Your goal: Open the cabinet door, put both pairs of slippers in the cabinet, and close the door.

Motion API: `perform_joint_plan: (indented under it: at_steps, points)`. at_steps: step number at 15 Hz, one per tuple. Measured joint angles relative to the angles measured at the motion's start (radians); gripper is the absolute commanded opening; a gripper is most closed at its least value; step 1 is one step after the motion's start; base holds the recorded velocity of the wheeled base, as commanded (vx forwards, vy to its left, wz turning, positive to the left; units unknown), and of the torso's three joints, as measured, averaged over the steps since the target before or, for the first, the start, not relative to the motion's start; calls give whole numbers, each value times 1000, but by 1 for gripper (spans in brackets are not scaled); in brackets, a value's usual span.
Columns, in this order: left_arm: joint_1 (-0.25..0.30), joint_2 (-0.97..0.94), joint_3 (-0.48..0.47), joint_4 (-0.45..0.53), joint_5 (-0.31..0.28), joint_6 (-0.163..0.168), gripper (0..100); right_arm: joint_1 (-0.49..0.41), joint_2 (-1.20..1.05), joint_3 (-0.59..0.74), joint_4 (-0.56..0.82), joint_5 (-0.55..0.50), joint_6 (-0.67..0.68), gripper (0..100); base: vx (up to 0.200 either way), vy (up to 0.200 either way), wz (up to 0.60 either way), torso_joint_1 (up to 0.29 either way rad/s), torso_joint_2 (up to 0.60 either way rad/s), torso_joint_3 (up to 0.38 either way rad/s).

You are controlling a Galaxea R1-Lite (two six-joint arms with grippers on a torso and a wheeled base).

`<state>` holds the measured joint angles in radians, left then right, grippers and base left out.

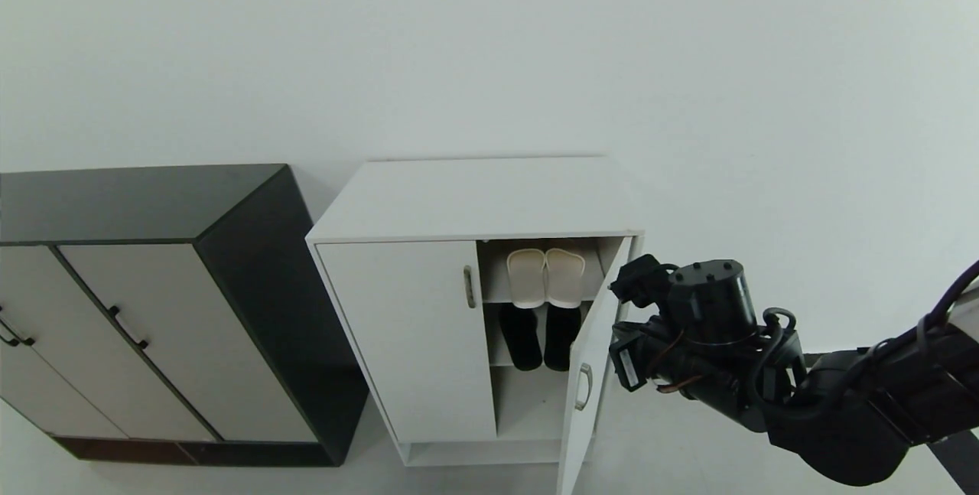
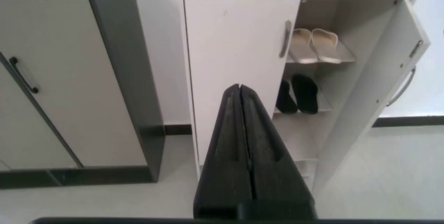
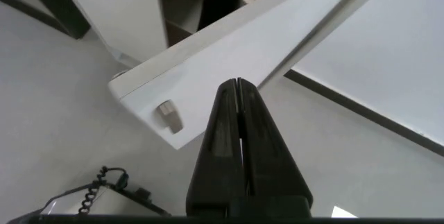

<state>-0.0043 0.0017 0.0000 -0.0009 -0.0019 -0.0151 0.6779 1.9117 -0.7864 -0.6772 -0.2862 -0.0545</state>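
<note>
The white cabinet [image 1: 474, 200] stands against the wall with its right door [image 1: 587, 372] swung partly open. A cream pair of slippers [image 1: 545, 277] lies on the upper shelf and a black pair [image 1: 541, 336] on the shelf below. My right gripper [image 3: 239, 85] is shut and empty, its tips against the outer face of the open door [image 3: 229, 50], near the door handle [image 3: 168, 115]. The right arm [image 1: 711, 334] hangs just right of that door. My left gripper [image 2: 240, 92] is shut and empty, held back in front of the closed left door [image 2: 236, 64].
A dark cabinet [image 1: 153, 304] with pale doors stands to the left of the white one, with a narrow gap between them. Pale floor lies open to the right of the open door. The wall runs behind both cabinets.
</note>
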Motion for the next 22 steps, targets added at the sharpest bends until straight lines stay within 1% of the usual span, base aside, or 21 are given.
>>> perform_joint_plan:
  at_steps: [3,5,6,11,13,15,17,22]
  points:
    - [1,0,0,0,4,6,0,-1,31,-9,-6,13,6,0,0,0,0,0,0,0]
    - [1,0,0,0,5,31,0,-1,58,-25,-24,15,11,0,0,0,0,0,0,0]
    - [1,0,0,1,5,34,0,-2,67,-28,-26,15,12,0,0,0,0,0,0,0]
    - [1,0,0,0,2,25,0,0,131,-81,-38,16,13,0,0,0,0,0,0,0]
    - [1,0,0,0,2,21,0,-1,164,-103,-92,16,18,0,0,0,0,0,0,0]
    - [1,0,0,0,1,18,0,-3,194,-126,-115,19,27,0,0,0,0,0,0,0]
    - [1,0,0,0,0,14,0,-18,221,-159,-117,44,29,0,0,0,0,0,0,0]
    - [1,0,0,0,-1,9,0,-57,306,-283,-117,57,29,0,0,0,0,0,0,0]
